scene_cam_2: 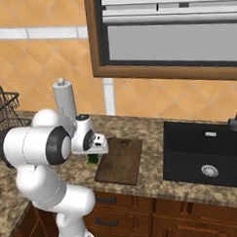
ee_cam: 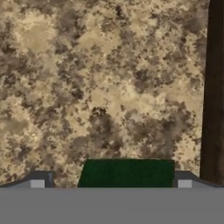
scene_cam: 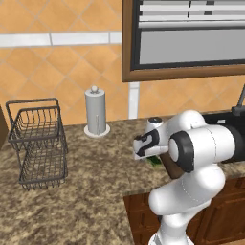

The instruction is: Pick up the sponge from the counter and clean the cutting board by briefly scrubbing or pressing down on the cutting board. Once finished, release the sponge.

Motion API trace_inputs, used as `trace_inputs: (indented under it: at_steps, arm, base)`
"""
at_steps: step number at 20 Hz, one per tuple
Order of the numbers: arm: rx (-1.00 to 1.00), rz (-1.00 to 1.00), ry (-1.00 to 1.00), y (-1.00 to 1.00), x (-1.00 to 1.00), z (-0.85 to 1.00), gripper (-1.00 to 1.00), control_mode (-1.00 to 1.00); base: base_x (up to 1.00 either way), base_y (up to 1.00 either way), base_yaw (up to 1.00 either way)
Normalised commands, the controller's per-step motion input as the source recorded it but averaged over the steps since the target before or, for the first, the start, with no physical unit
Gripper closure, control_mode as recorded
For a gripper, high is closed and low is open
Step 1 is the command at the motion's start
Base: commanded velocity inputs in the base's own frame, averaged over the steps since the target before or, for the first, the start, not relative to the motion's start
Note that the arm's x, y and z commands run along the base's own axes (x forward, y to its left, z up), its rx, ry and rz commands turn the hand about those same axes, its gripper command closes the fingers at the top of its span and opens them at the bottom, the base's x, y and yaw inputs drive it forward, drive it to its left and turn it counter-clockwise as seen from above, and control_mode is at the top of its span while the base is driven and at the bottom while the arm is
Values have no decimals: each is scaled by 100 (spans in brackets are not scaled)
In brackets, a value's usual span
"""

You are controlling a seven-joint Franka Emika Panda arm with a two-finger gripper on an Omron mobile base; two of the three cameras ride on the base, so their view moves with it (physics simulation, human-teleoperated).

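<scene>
The dark green sponge (ee_cam: 127, 173) lies on the speckled counter (ee_cam: 109, 87), just left of the dark brown cutting board (scene_cam_2: 120, 162), whose edge (ee_cam: 214, 87) runs down the right of the hand view. My gripper (ee_cam: 111, 181) points down over the sponge and is open. The fingers straddle the sponge: the right finger is at its edge, and a gap shows at the left finger. From the base views the hand (scene_cam_2: 92, 141) hides most of the sponge (scene_cam_2: 93, 160), and only a green sliver (scene_cam: 154, 161) shows below the gripper (scene_cam: 149, 154).
A black sink basin (scene_cam_2: 205, 155) with a faucet (scene_cam_2: 235, 120) sits right of the board. A paper towel holder (scene_cam: 95, 112) stands at the back wall. A two-tier wire basket (scene_cam: 38, 143) is at the far left. Wooden cabinet fronts (scene_cam_2: 144, 222) run below the counter.
</scene>
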Motion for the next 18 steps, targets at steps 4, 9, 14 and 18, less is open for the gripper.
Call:
trace_inputs:
  at_steps: [4,9,14,18]
  arm:
    - [0,0,0,-3,0,-40,100,-100]
    - [1,0,-1,-21,0,-31,100,-100]
    - [6,0,-1,-39,0,-6,100,-100]
    - [2,-1,-10,-13,0,48,100,-100]
  base:
    - [0,0,0]
    - [0,0,0]
    - [0,0,0]
    - [0,0,0]
